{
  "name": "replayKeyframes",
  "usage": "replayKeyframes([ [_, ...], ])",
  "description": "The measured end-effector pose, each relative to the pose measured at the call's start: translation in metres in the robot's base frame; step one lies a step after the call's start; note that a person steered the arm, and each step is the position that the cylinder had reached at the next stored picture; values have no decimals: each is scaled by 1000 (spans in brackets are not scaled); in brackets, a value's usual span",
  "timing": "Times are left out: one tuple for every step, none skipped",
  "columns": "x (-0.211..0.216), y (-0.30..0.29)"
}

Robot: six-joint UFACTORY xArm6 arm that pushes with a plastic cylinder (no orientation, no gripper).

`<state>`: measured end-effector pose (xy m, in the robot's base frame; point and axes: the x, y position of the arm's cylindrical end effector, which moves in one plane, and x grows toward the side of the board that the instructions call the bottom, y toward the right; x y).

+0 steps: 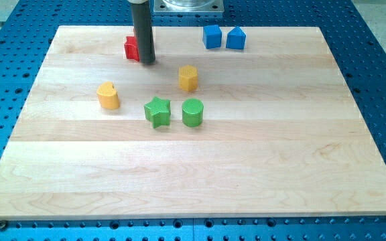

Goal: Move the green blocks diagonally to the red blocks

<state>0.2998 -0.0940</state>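
- The green star block (157, 112) and the green cylinder block (192, 112) sit side by side near the middle of the wooden board (246, 174), the star toward the view's left, a narrow gap between them.
- The red block (132, 48) lies near the view's top, partly hidden behind the rod; its shape cannot be made out.
- The tip (147, 62) rests on the board just beside the red block, on its right in the view, well apart from both green blocks, which lie below it and to its right.
- The rod stands upright, coming straight down from the view's top edge; there is no gripper, so nothing is held.
- A yellow hexagonal block (188, 77) lies between the tip and the green cylinder block.
- An orange-yellow block (108, 96) sits left of the green star block.
- A blue cube block (212, 36) and another blue block (236, 39) stand near the top, right of the rod.
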Motion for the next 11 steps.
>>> replayKeyframes([
  [2, -9],
  [19, -38],
  [47, -39],
  [69, -27],
  [86, -16],
  [105, 7],
  [126, 8],
  [160, -1],
  [167, 61],
  [167, 114],
  [143, 105],
])
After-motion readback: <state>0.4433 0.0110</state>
